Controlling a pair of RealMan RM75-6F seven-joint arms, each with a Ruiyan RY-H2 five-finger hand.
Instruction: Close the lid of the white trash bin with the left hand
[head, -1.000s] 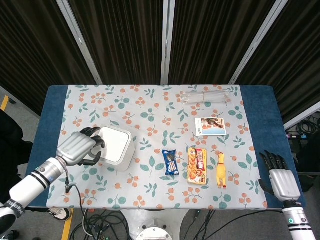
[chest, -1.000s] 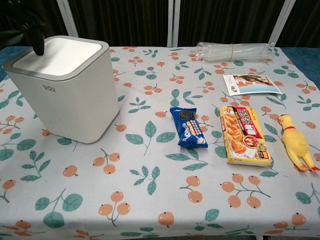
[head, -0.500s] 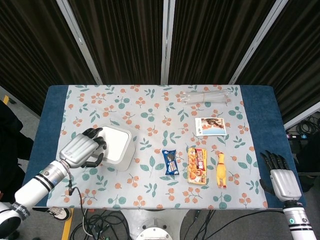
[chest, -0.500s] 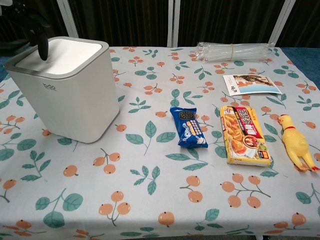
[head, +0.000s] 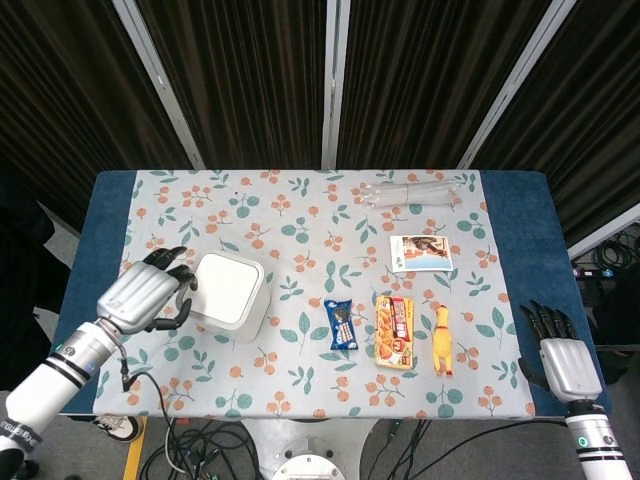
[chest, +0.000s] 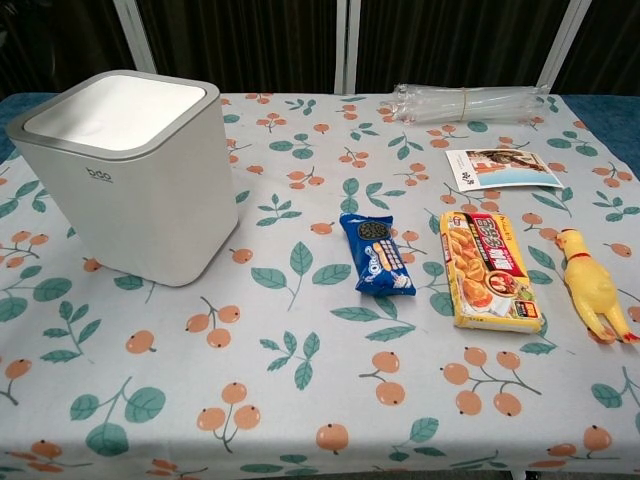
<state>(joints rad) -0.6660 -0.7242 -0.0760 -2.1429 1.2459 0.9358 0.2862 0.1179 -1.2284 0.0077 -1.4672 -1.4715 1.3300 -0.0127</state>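
Note:
The white trash bin (head: 232, 296) (chest: 125, 180) stands on the left part of the table, its flat lid (chest: 115, 105) lying level within the grey rim. My left hand (head: 145, 295) hovers just left of the bin in the head view, fingers apart and holding nothing, with a small gap to the bin's side; the chest view does not show it. My right hand (head: 562, 362) hovers over the table's front right corner, fingers spread, holding nothing.
A blue snack packet (head: 341, 324), an orange food box (head: 395, 331) and a yellow rubber chicken (head: 441, 340) lie in a row right of the bin. A printed card (head: 420, 252) and a clear plastic bundle (head: 412, 190) lie farther back.
My left hand has drawn back to the left, off the bin's lid, and has left the chest view. The bin shifted slightly. The right hand has not moved.

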